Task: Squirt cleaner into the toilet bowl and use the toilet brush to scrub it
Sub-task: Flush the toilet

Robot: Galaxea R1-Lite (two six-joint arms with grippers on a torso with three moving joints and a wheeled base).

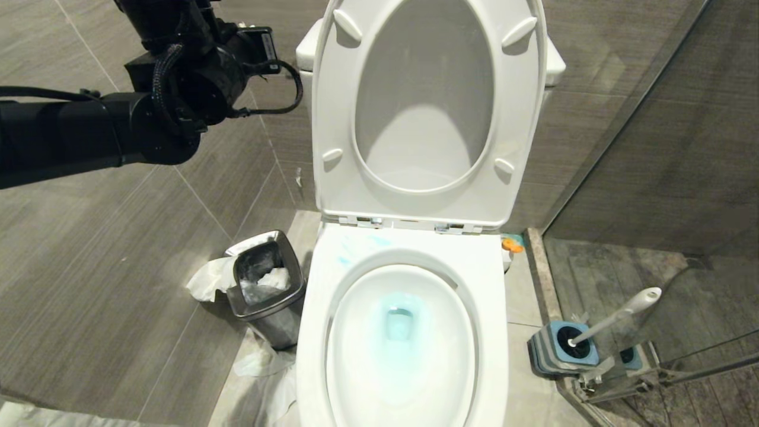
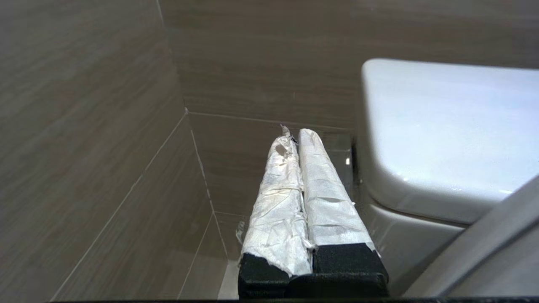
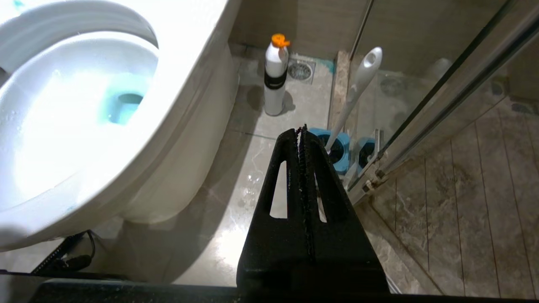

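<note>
Sitting nearest, toilet bowl [image 1: 409, 332] w/ seat + lid raised, cleaner [image 1: 398, 323] tinting water blue at basin centre, pale smears on rim just under hinges. Standing right of bowl: toilet brush [image 1: 616, 317], head down in blue-grey holder [image 1: 560, 353], handle leaning away. Hovering left of raised lid, beside tank: left gripper [image 2: 294, 139], fingers pressed together, holding nothing. Hanging over floor right of bowl: right gripper [image 3: 302, 132], clamped closed, empty, near holder.
</note>
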